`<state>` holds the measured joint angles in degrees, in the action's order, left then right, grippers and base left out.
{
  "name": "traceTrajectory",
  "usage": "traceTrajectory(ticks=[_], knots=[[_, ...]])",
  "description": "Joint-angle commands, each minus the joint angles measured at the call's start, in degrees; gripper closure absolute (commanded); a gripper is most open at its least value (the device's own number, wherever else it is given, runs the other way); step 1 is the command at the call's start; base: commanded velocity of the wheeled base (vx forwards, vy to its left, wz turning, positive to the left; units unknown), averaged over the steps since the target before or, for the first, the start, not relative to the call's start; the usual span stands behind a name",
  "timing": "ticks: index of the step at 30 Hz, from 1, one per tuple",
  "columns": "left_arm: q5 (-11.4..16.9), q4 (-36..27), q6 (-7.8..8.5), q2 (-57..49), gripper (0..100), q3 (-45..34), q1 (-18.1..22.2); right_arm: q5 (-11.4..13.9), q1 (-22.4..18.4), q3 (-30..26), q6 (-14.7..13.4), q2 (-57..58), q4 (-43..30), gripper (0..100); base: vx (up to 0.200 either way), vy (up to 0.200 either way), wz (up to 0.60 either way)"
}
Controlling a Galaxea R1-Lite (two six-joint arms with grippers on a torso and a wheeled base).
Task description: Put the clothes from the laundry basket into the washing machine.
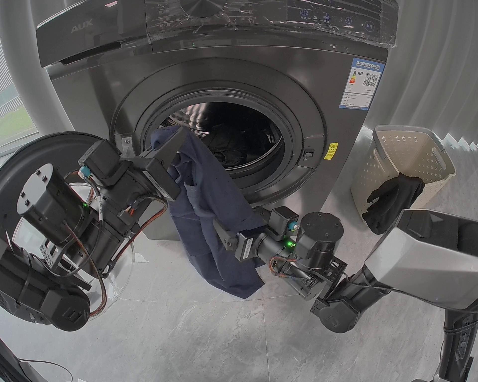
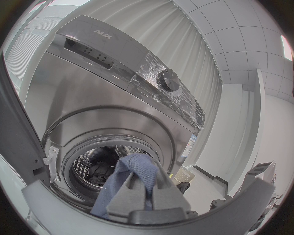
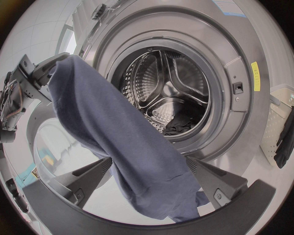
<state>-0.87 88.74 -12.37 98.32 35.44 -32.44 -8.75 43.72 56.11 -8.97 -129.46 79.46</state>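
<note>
Basket (image 1: 378, 179) stands right of washing machine (image 1: 318, 89); garment (image 1: 214, 214) hangs before it, clothes (image 1: 234, 149) seemingly inside.

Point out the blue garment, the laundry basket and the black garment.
Dark blue cloth garment (image 1: 209, 219): head view, its hanging middle.
White perforated plastic laundry basket (image 1: 371, 174): head view, outer side wall.
Black cloth garment (image 1: 393, 201): head view, part draped outside the basket.

In the head view's upper left, a raised logo (image 1: 81, 26) stands on the detergent drawer (image 1: 59, 47). At upper right, a blue-framed energy label (image 1: 362, 83) sits on the washing machine (image 1: 99, 84) front, its print too small to read. A yellow sticker (image 1: 330, 150) is beside the door latch (image 1: 309, 151). Lit icons (image 1: 336, 19) line the control panel (image 1: 279, 15).
</note>
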Motion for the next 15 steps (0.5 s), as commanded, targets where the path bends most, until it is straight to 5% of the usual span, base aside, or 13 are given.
traceTrajectory(ticks=[1,9,15], knots=[[-0.01,0.03,-0.02,0.03,100,0.16,0.10,0.14,2.87,-0.74,0.10,-0.09,0.35,0,0.000,0.000,0.00],[-0.01,0.03,-0.02,0.47,100,0.25,0.62,1.11,7.96,1.46,0.10,-1.49,1.93,0,0.000,0.000,0.00],[-0.01,0.03,-0.02,0.47,100,0.25,0.53,1.63,7.26,3.83,0.27,-4.66,1.58,0,0.000,0.000,0.00]])
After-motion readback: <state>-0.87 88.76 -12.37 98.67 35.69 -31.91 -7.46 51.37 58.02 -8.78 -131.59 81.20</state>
